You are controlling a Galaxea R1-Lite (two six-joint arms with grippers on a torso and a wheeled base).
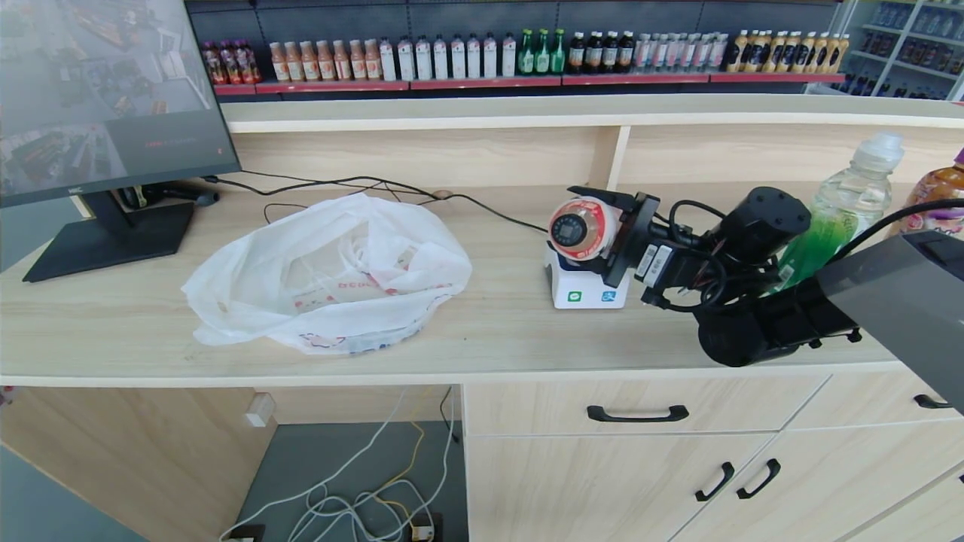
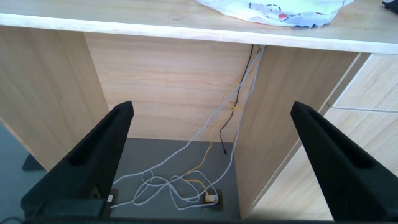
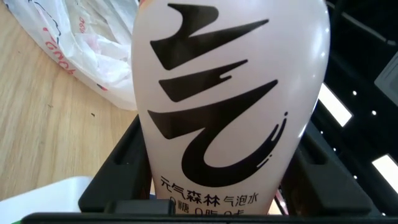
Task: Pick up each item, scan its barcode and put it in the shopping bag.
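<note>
My right gripper [image 1: 605, 235] is shut on a pale pink drink bottle [image 1: 578, 229], which it holds on its side just above a small white barcode scanner [image 1: 587, 289] on the wooden counter [image 1: 512, 331]. In the right wrist view the bottle [image 3: 230, 93] sits between the gripper's [image 3: 211, 186] black fingers [image 3: 118, 168]. The white plastic shopping bag [image 1: 331, 275] lies open on the counter to the left of the scanner, with its edge [image 3: 87, 43] close beyond the bottle. My left gripper [image 2: 211, 162] hangs open with nothing in it, above counter level in front of the kneehole.
A clear bottle with a green label [image 1: 840, 207] and an amber bottle [image 1: 938, 194] stand at the counter's right end behind my right arm. A monitor [image 1: 105, 90] stands at the far left, cables [image 1: 339, 184] run behind the bag. Drawers [image 1: 637, 413] sit below.
</note>
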